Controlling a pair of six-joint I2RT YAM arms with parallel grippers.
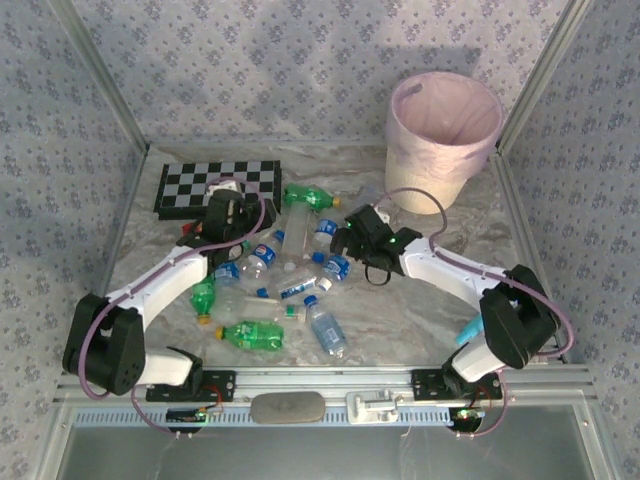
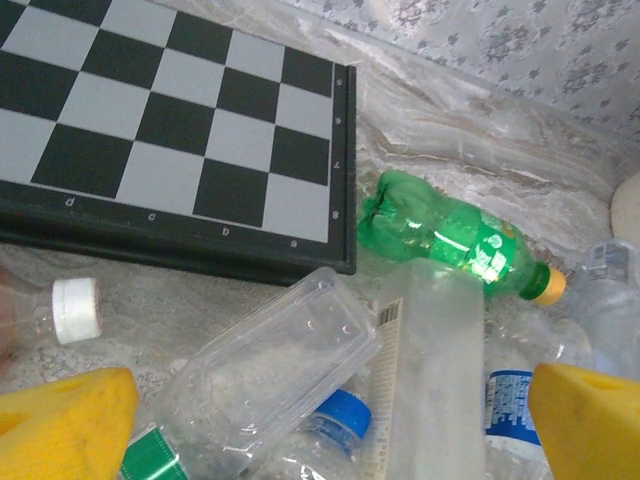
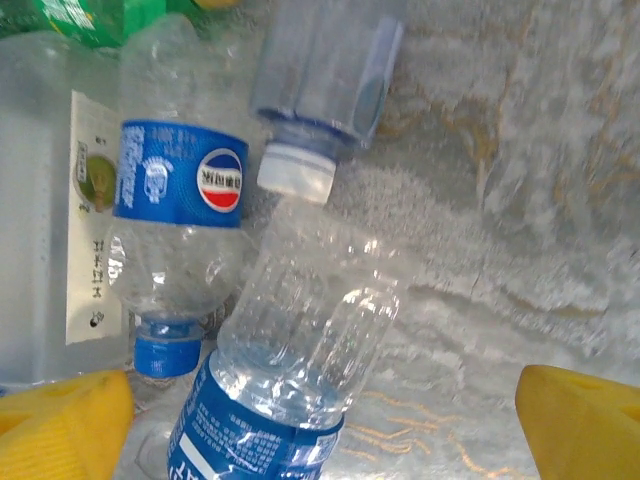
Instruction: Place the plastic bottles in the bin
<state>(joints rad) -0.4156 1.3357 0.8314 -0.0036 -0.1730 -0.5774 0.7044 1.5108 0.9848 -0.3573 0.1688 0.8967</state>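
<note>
The chessboard (image 2: pixel 170 120) border shows 7 and inverted d, c, b, a; a bottle (image 3: pixel 170 265) wears a blue label (image 3: pixel 160 175) with a red-white-blue roundel.

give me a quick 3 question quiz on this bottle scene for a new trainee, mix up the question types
1. True or false: the left hand and the right hand are both open.
2. The green bottle lying beside the chessboard has a cap that is: A blue, B yellow, C white.
3. Fill in: the bin stands at the far ___ corner of the table, by the robot's own sides.

Key: 1 true; 2 B; 3 right.
</note>
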